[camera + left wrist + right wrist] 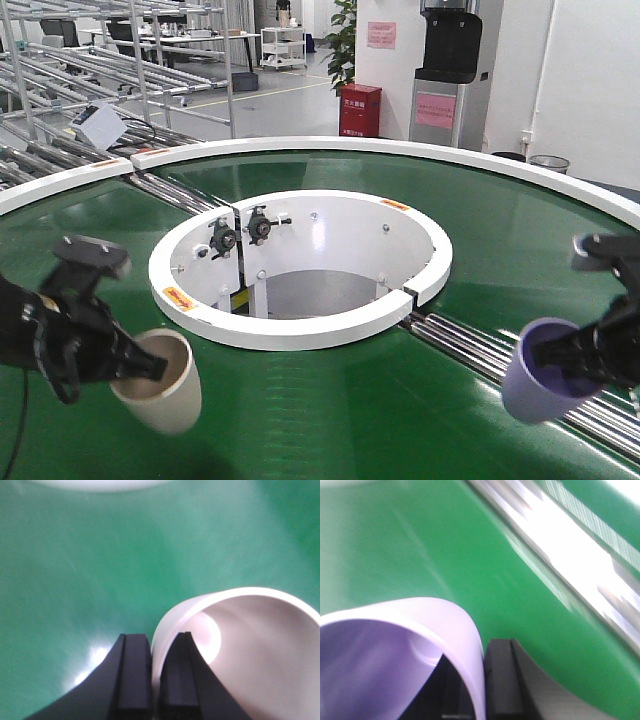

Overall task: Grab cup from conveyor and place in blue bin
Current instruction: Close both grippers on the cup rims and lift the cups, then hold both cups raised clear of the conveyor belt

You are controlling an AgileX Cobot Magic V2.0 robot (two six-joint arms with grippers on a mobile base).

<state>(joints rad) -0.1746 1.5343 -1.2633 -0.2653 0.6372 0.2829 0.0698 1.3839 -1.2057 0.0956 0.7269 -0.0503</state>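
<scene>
Front view, lower left of frame: the black left gripper is seen reaching in from the left edge. It is clamped on the near wall of a cream plastic cup. The cup is tilted, mouth turned up and towards the left, over the ring-shaped glossy green conveyor belt. Both are blurred, and contact between cup base and belt cannot be told.

Left wrist view: the left gripper is shown at bottom centre. The cup rim is pinched between its two black fingers, one outside the wall and one inside. The cream plastic cup fills the lower right, with green belt behind it.

Front view, centre: the white inner rim of the ring is recorded around an open well. A strip of steel rollers runs from it towards the lower right. At upper left steel roller racks are noted, and at upper centre a red cabinet.

Front view, lower right: a lavender plastic cup is held tilted by the black right gripper, just above the roller strip.

Right wrist view: the lavender plastic cup occupies the lower left. Its wall is gripped by the right gripper, one finger outside and a dark one inside. Blurred rollers cross the upper right.
</scene>
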